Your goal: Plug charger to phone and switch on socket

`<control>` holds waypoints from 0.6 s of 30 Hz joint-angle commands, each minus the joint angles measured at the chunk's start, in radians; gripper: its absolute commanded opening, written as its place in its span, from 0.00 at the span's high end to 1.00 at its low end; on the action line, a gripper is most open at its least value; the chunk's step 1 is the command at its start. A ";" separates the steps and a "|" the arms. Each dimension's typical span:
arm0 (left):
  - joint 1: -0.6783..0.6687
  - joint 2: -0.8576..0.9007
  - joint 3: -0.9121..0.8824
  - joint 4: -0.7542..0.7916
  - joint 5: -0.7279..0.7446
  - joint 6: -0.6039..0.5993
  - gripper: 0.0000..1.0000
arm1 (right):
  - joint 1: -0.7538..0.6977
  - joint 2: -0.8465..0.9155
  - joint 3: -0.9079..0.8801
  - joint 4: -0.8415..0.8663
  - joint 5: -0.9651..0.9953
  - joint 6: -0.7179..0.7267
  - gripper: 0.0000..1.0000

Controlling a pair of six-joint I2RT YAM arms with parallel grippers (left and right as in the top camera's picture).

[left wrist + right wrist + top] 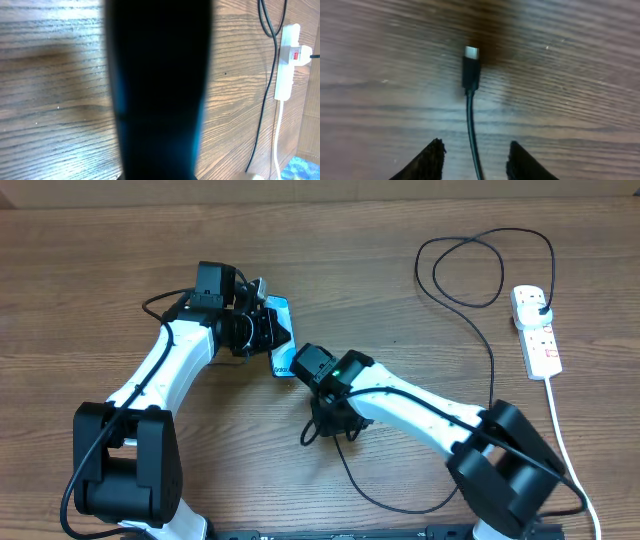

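Note:
The phone, with a blue-teal screen, lies left of centre. My left gripper is closed around its middle. In the left wrist view the phone is a dark slab filling the middle and hides the jaws. The charger's thin black cable runs from its white plug in the socket round to its connector tip. My right gripper hovers over that tip. In the right wrist view the tip lies on the wood, and the cable passes between the open fingers, untouched.
The socket, with a red switch, also shows in the left wrist view, with its thick white cord and the black cable beside it. The white cord trails to the table's front right. A cable loop lies at the back.

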 commanded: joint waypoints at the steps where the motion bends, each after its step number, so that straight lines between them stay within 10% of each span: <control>1: -0.003 -0.011 0.000 -0.001 0.010 -0.003 0.96 | -0.013 0.012 -0.004 0.005 -0.009 0.008 0.64; 18: 0.138 -0.008 0.000 -0.021 0.216 -0.008 0.96 | -0.062 0.023 0.007 -0.045 -0.092 -0.198 0.67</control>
